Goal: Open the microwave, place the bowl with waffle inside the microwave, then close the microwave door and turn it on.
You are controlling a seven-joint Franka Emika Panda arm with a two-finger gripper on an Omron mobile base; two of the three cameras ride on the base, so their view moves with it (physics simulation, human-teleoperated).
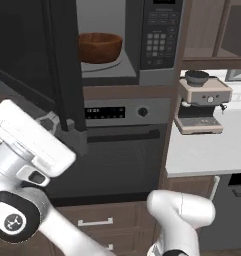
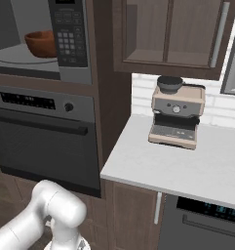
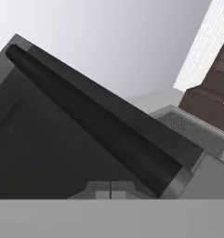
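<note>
reddish-brown wooden bowl (image 1: pixel 100 47) sits inside microwave (image 1: pixel 127 42) on glass turntable (image 1: pixel 108 64); waffle not discernible in it. microwave door (image 1: pixel 37 55) stands wide open, swung left. pincer (image 1: pixel 52 122) sits at door's lower edge, on its outer side; tips (image 3: pixel 110 194) look pressed together in hand view, nothing between them. judged step: closing door.

risks:
- tips slide off door edge, door left ajar
- hard swing slams door, jolts bowl on turntable
- wrist catches oven (image 1: pixel 123 147) front below
- keypad (image 1: pixel 161 36) press later fails if door not latched

Reddish-brown bowl (image 1: pixel 100 47), grey microwave (image 1: pixel 142 75) with black keypad (image 1: pixel 159 37), beige coffee machine (image 2: pixel 177 114).
</note>
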